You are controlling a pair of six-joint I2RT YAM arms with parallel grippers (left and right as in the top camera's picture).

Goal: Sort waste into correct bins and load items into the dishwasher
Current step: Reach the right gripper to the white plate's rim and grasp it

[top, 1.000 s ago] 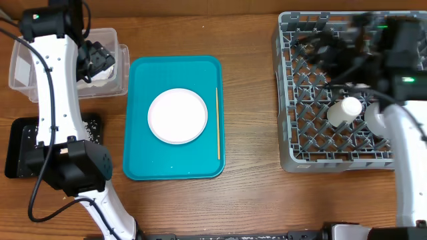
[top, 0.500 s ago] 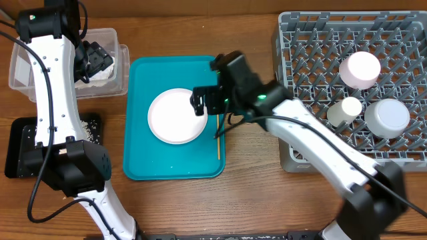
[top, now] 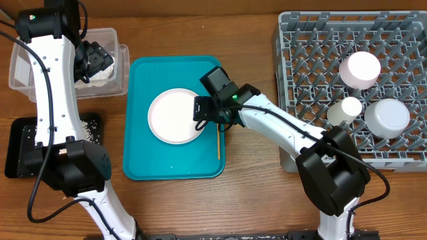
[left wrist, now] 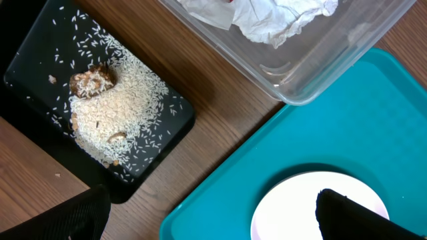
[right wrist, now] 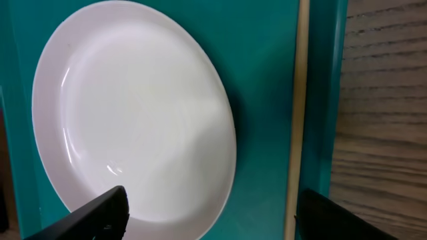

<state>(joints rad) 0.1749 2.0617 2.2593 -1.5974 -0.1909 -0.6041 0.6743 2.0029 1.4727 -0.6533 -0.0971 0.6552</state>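
Note:
A white plate (top: 172, 117) lies on a teal tray (top: 141, 160), with a thin wooden chopstick (top: 217, 143) along the tray's right side. My right gripper (top: 212, 115) is open and empty, low over the plate's right edge. In the right wrist view its fingers (right wrist: 220, 223) straddle the plate rim (right wrist: 133, 113) and the chopstick (right wrist: 297, 113). My left gripper (top: 95, 59) is open and empty, high over a clear bin (top: 27, 80) that holds crumpled paper (left wrist: 267, 20). The grey dish rack (top: 307, 67) holds three white cups.
A black tray (top: 17, 147) with spilled rice and food scraps (left wrist: 107, 113) sits at the left front, below the clear bin. The left wrist view also shows the teal tray (left wrist: 280, 153) and the plate (left wrist: 293, 207). Bare wood lies between tray and rack.
My right arm swung from over the dish rack to the teal tray and settled over the plate's right edge. The left arm has not moved.

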